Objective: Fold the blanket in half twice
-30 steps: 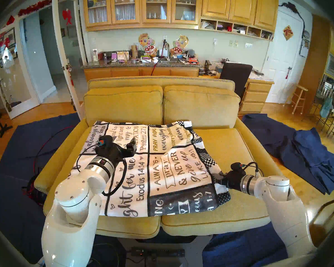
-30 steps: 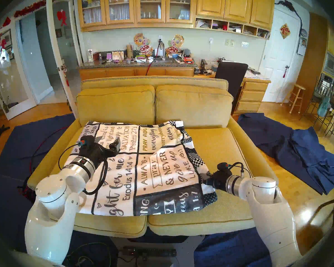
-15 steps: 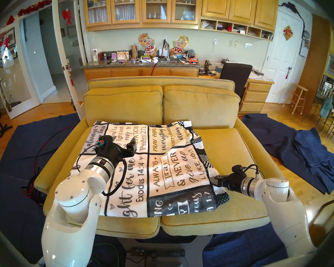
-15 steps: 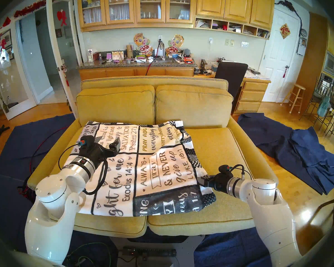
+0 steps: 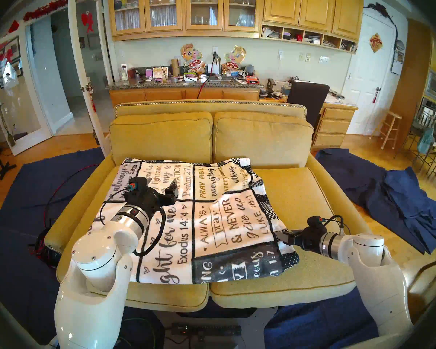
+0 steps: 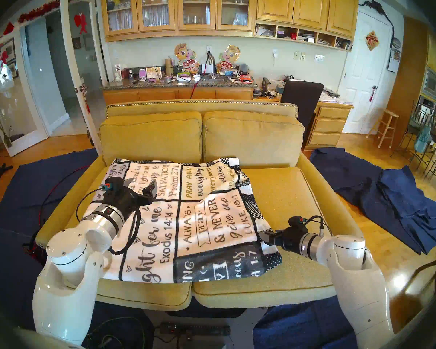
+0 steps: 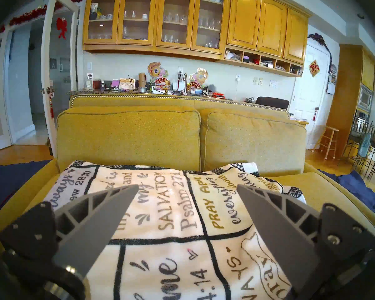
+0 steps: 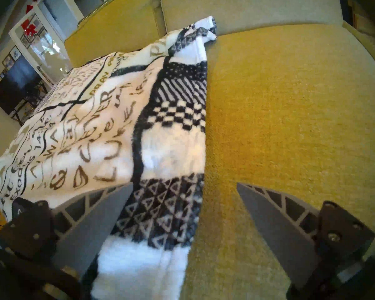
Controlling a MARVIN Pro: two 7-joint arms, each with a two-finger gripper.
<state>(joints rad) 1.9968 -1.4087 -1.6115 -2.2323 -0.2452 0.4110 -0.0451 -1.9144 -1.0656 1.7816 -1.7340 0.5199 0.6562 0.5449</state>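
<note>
The blanket (image 5: 212, 227) (image 6: 199, 227), white fleece with black and tan lettering and a checked border, lies folded on the yellow sofa's seat, mostly on the left cushion. My left gripper (image 5: 163, 187) (image 6: 142, 184) (image 7: 187, 186) hovers open above the blanket's (image 7: 171, 217) back left part, holding nothing. At the blanket's right edge my right gripper (image 5: 283, 236) (image 6: 266, 236) (image 8: 185, 184) is open. In the right wrist view the patterned border of the blanket (image 8: 160, 206) lies between the spread fingers, close to the left one and not pinched.
The sofa (image 5: 300, 197) has two back cushions (image 5: 262, 137) right behind the blanket. Navy cloths (image 5: 400, 202) lie on the floor on both sides. Red and black cables (image 5: 48, 202) run by the sofa's left arm. A cluttered counter stands beyond.
My right gripper has opened, let go of the blanket's right edge and drawn back a little to the right. The edge has settled flat. The left arm has not moved.
</note>
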